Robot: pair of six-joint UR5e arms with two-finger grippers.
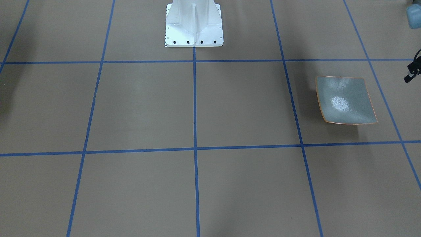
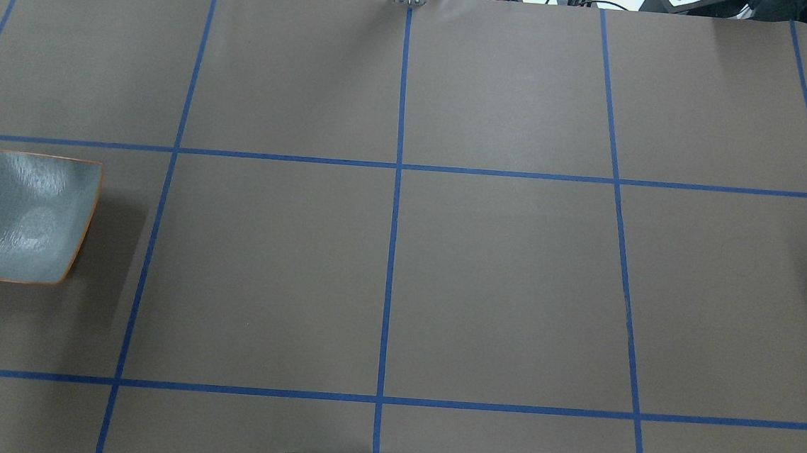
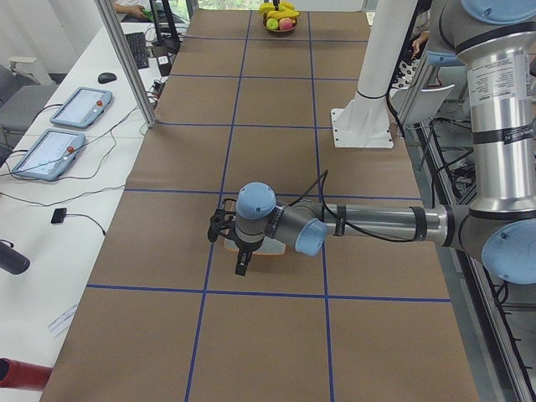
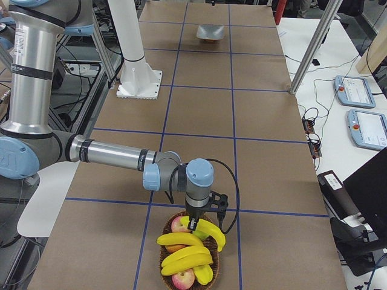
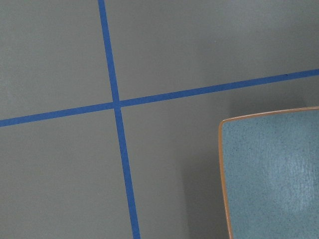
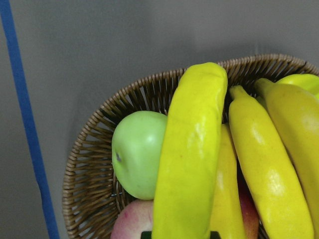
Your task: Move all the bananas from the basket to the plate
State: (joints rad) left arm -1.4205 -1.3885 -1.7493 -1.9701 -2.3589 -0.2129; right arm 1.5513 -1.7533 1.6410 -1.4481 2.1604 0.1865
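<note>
A wicker basket (image 4: 163, 261) holds several yellow bananas (image 4: 180, 240) at the near end of the exterior right view. My right gripper (image 4: 198, 222) is lifting a banana above the basket. In the right wrist view its dark fingertips (image 6: 146, 234) flank this banana (image 6: 189, 159), which is held over the others close to the camera. The grey-green square plate (image 2: 20, 217) sits empty at the table's other end; it also shows in the front view (image 1: 345, 100). My left gripper (image 3: 236, 249) hovers over the plate's edge; it is open. The left wrist view shows a plate corner (image 5: 271, 174).
A green apple (image 6: 137, 167) and red apples (image 4: 183, 279) lie in the basket with the bananas. The white robot base (image 1: 194, 24) stands at mid-table. Blue tape lines cross the brown table. Tablets and cables lie on the side bench (image 4: 363, 109).
</note>
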